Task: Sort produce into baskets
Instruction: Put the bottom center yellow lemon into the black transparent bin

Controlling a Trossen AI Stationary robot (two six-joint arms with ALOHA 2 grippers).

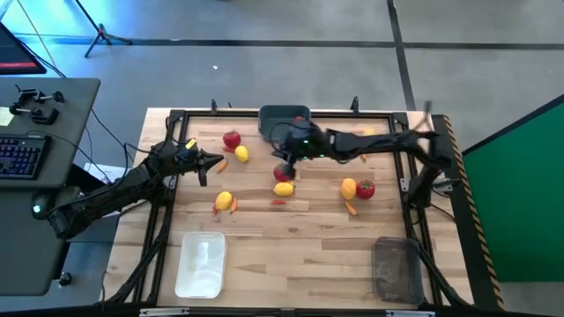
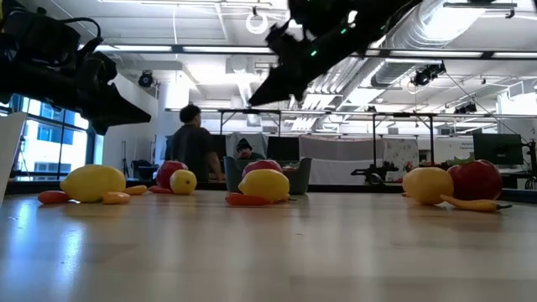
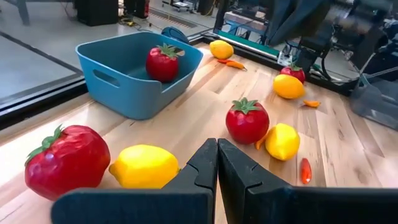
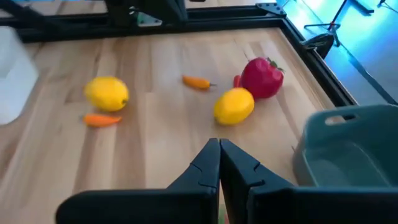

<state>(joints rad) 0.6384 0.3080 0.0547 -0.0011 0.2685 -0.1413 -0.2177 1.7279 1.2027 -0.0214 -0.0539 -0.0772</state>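
Note:
Toy produce lies loose on the wooden table: a red tomato (image 1: 231,138) beside a lemon (image 1: 241,153), another tomato (image 1: 282,172) with a lemon (image 1: 283,188), a third lemon (image 1: 224,201), and a tomato (image 1: 365,187) beside a lemon (image 1: 349,187). The blue-grey basket (image 1: 284,119) at the far middle holds one tomato (image 3: 163,62). My left gripper (image 1: 216,160) is shut and empty at the left, pointing toward the table's right. My right gripper (image 1: 278,150) is shut and empty, held above the table just in front of the blue-grey basket and pointing toward the table's left.
A white basket (image 1: 201,264) stands at the near left and a smoky dark basket (image 1: 397,269) at the near right. Small orange-red peppers (image 1: 351,208) lie among the fruit. People stand in the room beyond the table (image 2: 191,143).

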